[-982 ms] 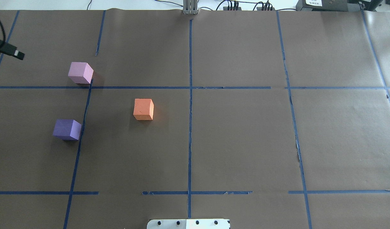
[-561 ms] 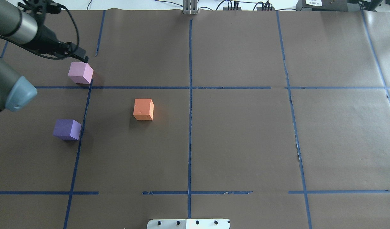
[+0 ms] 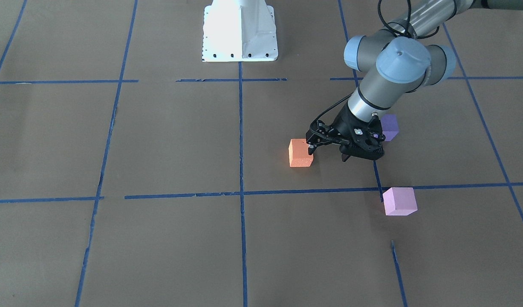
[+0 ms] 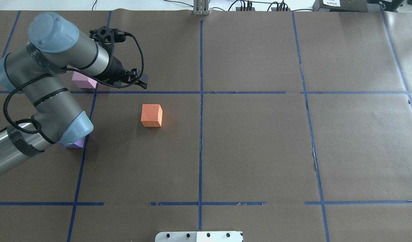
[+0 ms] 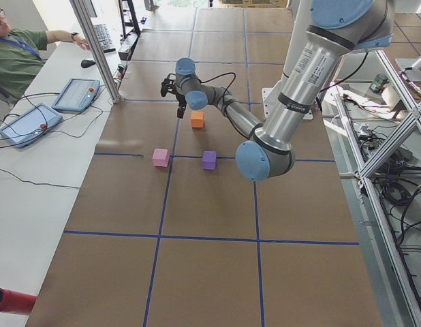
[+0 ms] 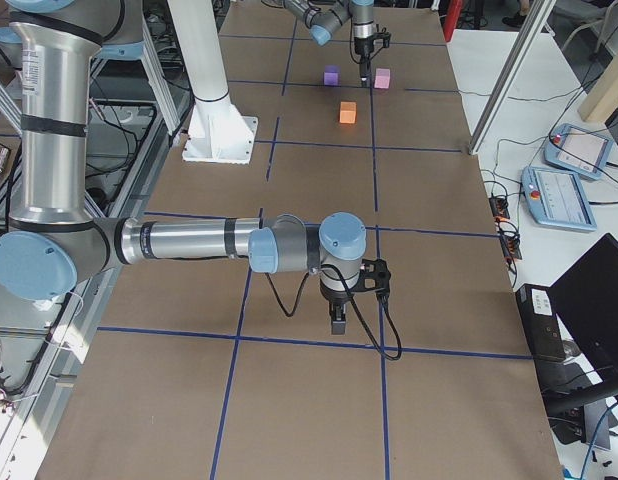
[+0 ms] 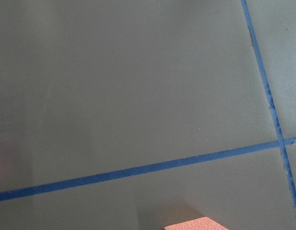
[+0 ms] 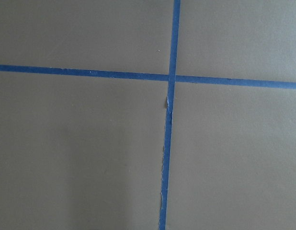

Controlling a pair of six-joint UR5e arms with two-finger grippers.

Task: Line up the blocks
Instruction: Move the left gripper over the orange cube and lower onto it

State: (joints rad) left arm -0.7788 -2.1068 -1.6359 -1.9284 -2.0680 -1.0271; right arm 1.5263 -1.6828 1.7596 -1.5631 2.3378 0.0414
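Note:
The orange block (image 4: pixel 151 115) sits left of the table's centre line; it also shows in the front view (image 3: pixel 300 152) and at the bottom edge of the left wrist view (image 7: pixel 196 224). The pale pink block (image 3: pixel 399 201) and the violet-purple block (image 3: pixel 389 127) sit further to the robot's left, and the left arm partly hides both in the overhead view. My left gripper (image 3: pixel 327 152) hovers open and empty just beside the orange block, above the paper; overhead it (image 4: pixel 138 80) shows beyond the block. My right gripper (image 6: pixel 336 322) points down at bare paper far from the blocks; I cannot tell if it is open.
Brown paper with a blue tape grid (image 4: pixel 200 134) covers the table. The white robot base plate (image 3: pixel 240 34) stands at the near edge, a metal post (image 4: pixel 200 8) at the far edge. An operator (image 5: pixel 20 54) sits by a side table with tablets.
The left arm has swung in from the left edge across the pink block to a spot near the orange block. The three blocks have not moved.

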